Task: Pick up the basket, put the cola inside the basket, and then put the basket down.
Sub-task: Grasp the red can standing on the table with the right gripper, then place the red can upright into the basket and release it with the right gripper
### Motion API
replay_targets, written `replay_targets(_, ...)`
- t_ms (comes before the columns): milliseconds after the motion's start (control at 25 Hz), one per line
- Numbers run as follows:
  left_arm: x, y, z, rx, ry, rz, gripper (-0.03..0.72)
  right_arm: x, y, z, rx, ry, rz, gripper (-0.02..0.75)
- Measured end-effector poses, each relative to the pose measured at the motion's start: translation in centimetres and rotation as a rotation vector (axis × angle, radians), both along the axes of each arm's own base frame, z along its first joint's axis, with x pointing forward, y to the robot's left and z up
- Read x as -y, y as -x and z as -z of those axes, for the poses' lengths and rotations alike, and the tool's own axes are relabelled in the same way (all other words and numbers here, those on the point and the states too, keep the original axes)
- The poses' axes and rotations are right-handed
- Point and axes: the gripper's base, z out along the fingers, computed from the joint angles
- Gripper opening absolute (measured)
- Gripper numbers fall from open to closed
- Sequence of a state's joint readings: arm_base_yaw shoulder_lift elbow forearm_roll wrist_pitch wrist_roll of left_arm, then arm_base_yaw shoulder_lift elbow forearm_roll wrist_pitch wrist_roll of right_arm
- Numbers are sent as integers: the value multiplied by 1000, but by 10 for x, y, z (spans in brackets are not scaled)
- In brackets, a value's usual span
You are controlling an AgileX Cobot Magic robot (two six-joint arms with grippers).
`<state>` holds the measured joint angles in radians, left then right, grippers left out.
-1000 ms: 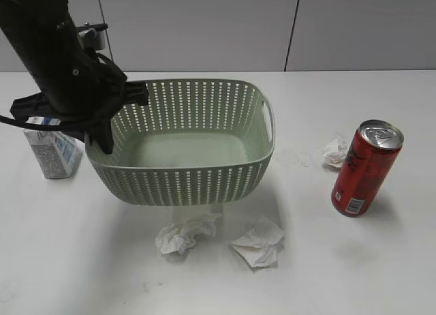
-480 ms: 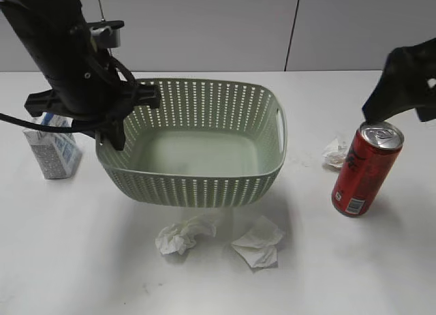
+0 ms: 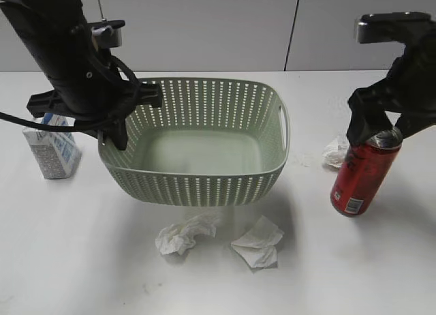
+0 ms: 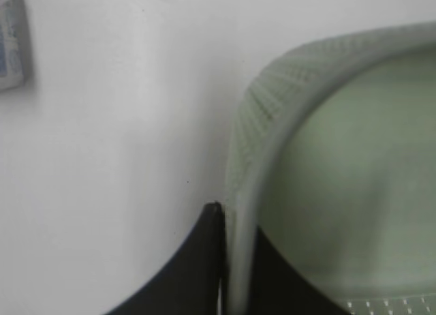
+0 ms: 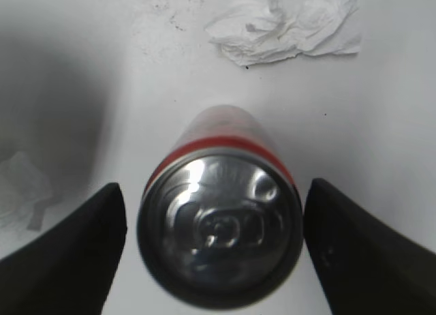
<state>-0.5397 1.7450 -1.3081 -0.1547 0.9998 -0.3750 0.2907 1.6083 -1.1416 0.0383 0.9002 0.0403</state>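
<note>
Right gripper: my right gripper (image 5: 216, 253) is spread wide, one finger on each side of the can top with clear gaps, touching nothing.
Can: the cola (image 3: 363, 173) stands upright on the table (image 3: 381, 260), right of the basket and apart from it; from my wrist I look straight down on its silver lid.
How the can handles: I judge it stiff but smooth and round, so likely slippery; whether it is full or empty I cannot tell. Tall and slim, it could tip if one finger touches first.
Where to hold the can: on the red wall below the lid rim, fingers opposite each other, squeezing evenly.
Left gripper: my left gripper (image 4: 225, 260) is clamped on the basket's rim at its left end, one finger outside the wall, one inside.
Basket: the basket (image 3: 204, 141) hangs tilted above the table, empty.
How the basket handles: light, slightly flexible plastic, I judge; gripped at one end, it may sag or swing when the can lands inside.
Around: tissue wads (image 3: 182, 234) lie under and beside the basket, another (image 5: 286, 25) just behind the can; a carton (image 3: 51, 150) stands at far left.
</note>
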Motion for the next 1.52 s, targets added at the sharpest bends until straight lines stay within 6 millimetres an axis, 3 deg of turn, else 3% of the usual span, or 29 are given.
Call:
replay_targets(320, 0, 0, 0, -1, 2, 0, 3, -2, -17, 37, -54, 49, -1, 627)
replay_targets(560, 2, -1, 7, -23, -3, -3, 3, -2, -18, 38, -52, 46, 6, 533)
replay_targets(880, 7, -6, 17, -48, 21, -20, 3, -1, -13, 34, -120, 77, -13, 533)
replay_targets(1000, 9, -9, 19, -26, 33, -26, 3, -1, -15, 11, -113, 108, -45, 533)
replay_targets(1280, 17, -22, 24, -35, 29, -24, 3, -16, -22, -89, 102, 123, -97, 533)
replay_targets(1520, 28, -41, 24, -48, 17, -9, 3, -67, -8, -142, 270, 40, -232, 533)
